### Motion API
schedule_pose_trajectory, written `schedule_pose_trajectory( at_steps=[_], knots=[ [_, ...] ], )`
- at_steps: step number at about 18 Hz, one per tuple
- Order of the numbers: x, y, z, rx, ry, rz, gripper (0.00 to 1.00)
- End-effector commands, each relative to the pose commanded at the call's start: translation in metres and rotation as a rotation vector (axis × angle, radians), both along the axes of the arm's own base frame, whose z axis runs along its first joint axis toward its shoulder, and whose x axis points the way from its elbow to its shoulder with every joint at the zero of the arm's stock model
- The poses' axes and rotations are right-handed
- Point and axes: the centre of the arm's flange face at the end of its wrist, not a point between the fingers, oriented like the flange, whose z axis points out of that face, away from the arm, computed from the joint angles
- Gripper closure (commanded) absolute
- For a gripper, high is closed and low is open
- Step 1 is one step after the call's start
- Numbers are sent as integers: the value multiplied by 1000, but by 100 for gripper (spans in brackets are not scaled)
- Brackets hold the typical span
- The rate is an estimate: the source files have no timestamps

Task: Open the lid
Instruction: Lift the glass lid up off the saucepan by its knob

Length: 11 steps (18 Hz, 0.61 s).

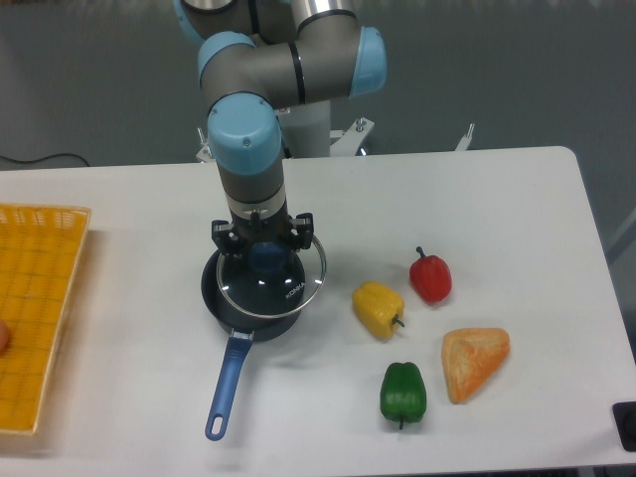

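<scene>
The round clear glass lid (pixel 286 290) with a metal rim and white lettering is over the dark blue saucepan (pixel 237 316), whose long blue handle (pixel 229 383) points toward the front. The lid looks raised a little and shifted right of the pan's rim. My gripper (pixel 264 256) comes straight down from above, its jaws closed around the lid's blue centre knob (pixel 266 262). The pan's inside is mostly hidden under the lid and the gripper.
A yellow basket (pixel 40 298) lies at the left edge. Right of the pan are a yellow pepper (pixel 379 309), a red pepper (pixel 430 277), a green pepper (pixel 402 393) and an orange triangular bread piece (pixel 474 361).
</scene>
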Motion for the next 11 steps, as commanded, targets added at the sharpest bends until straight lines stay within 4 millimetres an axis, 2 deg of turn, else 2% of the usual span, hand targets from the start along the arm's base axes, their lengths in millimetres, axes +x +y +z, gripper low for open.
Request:
schedule_pose_trajectory(
  at_steps=[11],
  knots=[
    [-8, -3, 1, 7, -2, -5, 52]
  ],
)
